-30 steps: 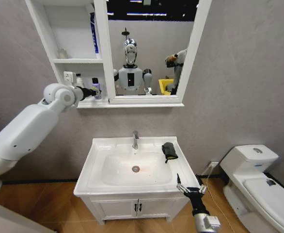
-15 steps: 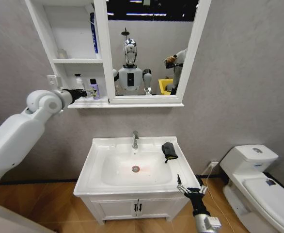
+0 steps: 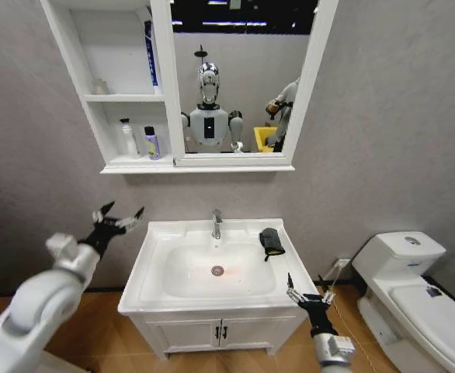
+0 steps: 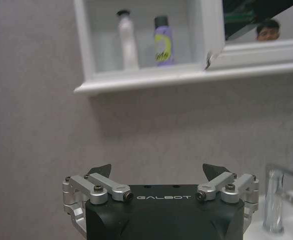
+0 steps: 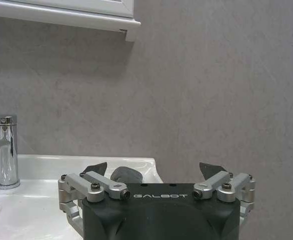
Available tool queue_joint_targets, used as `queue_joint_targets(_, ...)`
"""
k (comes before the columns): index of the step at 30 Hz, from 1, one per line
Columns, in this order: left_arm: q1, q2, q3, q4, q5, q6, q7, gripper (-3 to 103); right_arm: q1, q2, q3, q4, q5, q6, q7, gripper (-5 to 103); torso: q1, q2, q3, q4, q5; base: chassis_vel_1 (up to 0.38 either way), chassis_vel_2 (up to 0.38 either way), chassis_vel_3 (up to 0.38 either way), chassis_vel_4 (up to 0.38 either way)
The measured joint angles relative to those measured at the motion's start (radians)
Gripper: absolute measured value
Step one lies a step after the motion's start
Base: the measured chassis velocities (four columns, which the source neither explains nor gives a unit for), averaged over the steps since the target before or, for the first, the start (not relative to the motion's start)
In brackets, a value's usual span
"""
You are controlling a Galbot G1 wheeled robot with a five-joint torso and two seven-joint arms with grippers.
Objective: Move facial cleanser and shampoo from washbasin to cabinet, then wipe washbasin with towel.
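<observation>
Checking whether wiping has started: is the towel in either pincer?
No, the towel lies on the washbasin rim, while the left pincer and right pincer are open and empty.

The cabinet (image 3: 95, 93) hangs on the wall above the washbasin (image 3: 154, 260), to its left. Two bottles (image 3: 138, 141) stand side by side in its lower cubbyhole. The towel (image 3: 271, 242) lies on the basin's right rim, right of the tap (image 3: 217, 224).

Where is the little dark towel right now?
In the head view, the towel lies on the washbasin rim's right side, just right of the tap.
</observation>
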Motion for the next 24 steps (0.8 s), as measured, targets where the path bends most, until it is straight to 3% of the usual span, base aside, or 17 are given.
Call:
queue_joint_targets(1, 0.0, 0.0, 0.0, 0.0, 0.0, 0.0, 0.0, 100, 0.0, 0.0, 0.0, 0.0, 0.0, 0.0, 0.0, 100, 0.0, 0.0, 0.0, 0.0, 0.0, 0.0, 0.0, 0.0, 0.0)
queue_joint_targets(3, 0.128, -0.133, -0.041, 0.007, 0.094, -0.064, 0.055, 100, 0.025, 0.001, 0.005, -0.012, 0.008, -0.016, 0.0, 100, 0.0, 0.0, 0.0, -0.0007, 0.0005, 0.0, 0.0, 0.0, 0.0)
queue_joint_targets(4, 0.128, -0.133, -0.041, 0.007, 0.094, -0.064, 0.055, 100, 0.025, 0.001, 0.005, -0.012, 0.008, -0.016, 0.0, 100, 0.0, 0.0, 0.0, -0.0007, 0.0005, 0.0, 0.0, 0.0, 0.0)
queue_joint_targets(7, 0.243, -0.274, -0.056, 0.014, 0.144, -0.163, 0.1, 100, 0.059, -0.004, 0.007, -0.017, 0.017, -0.044, -0.001, 100, 0.0, 0.0, 0.0, -0.0007, 0.0005, 0.0, 0.0, 0.0, 0.0)
queue_joint_targets(12, 0.248, -0.329, -0.066, 0.014, 0.2, -0.21, 0.12, 100, 0.083, -0.012, 0.007, -0.018, 0.023, -0.067, -0.006, 100, 0.0, 0.0, 0.0, -0.0013, 0.0005, 0.0, 0.0, 0.0, 0.0)
queue_joint_targets(16, 0.243, -0.331, -0.066, 0.013, 0.205, -0.211, 0.12, 100, 0.109, -0.017, 0.0, -0.026, 0.026, -0.086, -0.011, 100, 0.0, 0.0, 0.0, -0.0013, 0.0004, 0.0, 0.0, 0.0, 0.0)
queue_joint_targets(19, 0.236, -0.329, -0.063, 0.013, 0.205, -0.211, 0.12, 100, 0.198, -0.044, -0.008, -0.052, 0.081, -0.175, -0.013, 100, 0.0, 0.0, 0.0, -0.0013, 0.0004, 0.0, 0.0, 0.0, 0.0)
queue_joint_targets(20, 0.236, -0.329, -0.063, 0.013, 0.205, -0.211, 0.12, 100, 0.198, -0.044, -0.008, -0.052, 0.081, -0.175, -0.013, 100, 0.0, 0.0, 0.0, -0.0013, 0.0004, 0.0, 0.0, 0.0, 0.0)
queue_joint_targets(23, 0.233, -0.327, -0.061, 0.013, 0.202, -0.208, 0.12, 100, 0.305, -0.088, 0.001, -0.081, 0.181, -0.299, 0.003, 100, 0.0, 0.0, 0.0, -0.0015, 0.0001, 0.0, 0.0, 0.0, 0.0)
queue_joint_targets(24, 0.233, -0.327, -0.061, 0.013, 0.202, -0.208, 0.12, 100, 0.305, -0.088, 0.001, -0.081, 0.181, -0.299, 0.003, 100, 0.0, 0.0, 0.0, -0.0015, 0.0001, 0.0, 0.0, 0.0, 0.0)
